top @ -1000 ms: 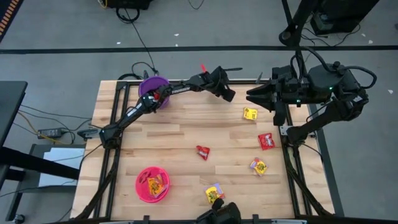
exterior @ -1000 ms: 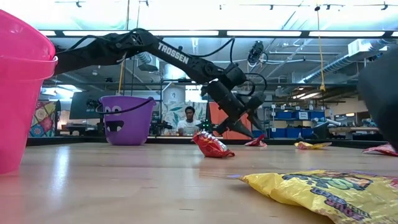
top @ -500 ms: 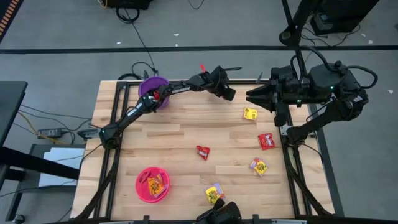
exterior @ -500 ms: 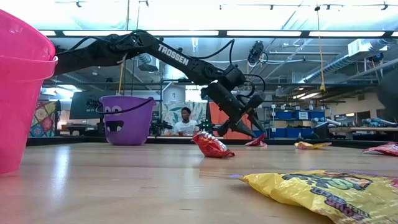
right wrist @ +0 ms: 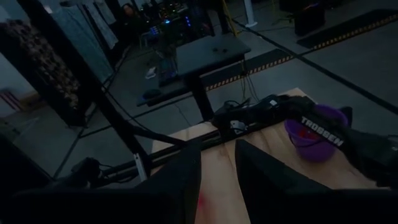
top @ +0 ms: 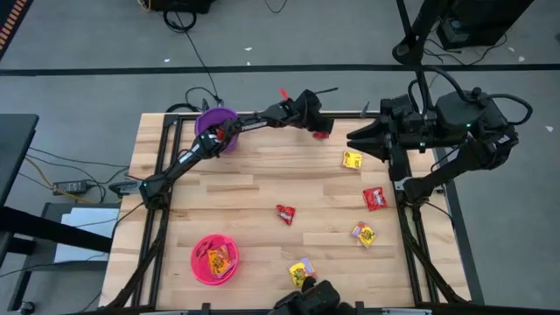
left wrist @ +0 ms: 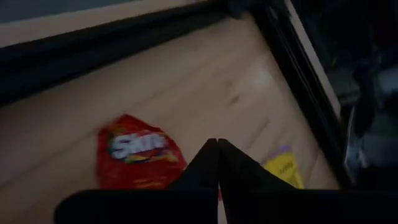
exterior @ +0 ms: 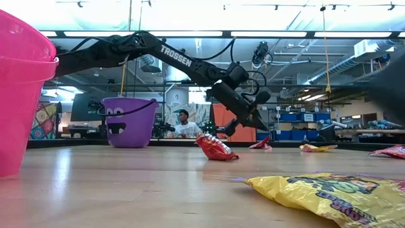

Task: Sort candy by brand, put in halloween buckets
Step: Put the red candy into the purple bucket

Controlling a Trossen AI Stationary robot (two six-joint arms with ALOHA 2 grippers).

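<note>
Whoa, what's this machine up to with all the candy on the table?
It's sorting candy into two pails. The left claw has shut over a red packet at the table's far edge, near the purple bucket; whether it has actually gripped it isn't clear. The right claw hangs close by, holding nothing. The pink bucket already has some candy in it, and five more packets lie loose on the table.

The wooden table (top: 254, 188) carries the purple bucket (top: 213, 124), pink bucket (top: 214, 259) and scattered candy packets (top: 285, 213).
</note>
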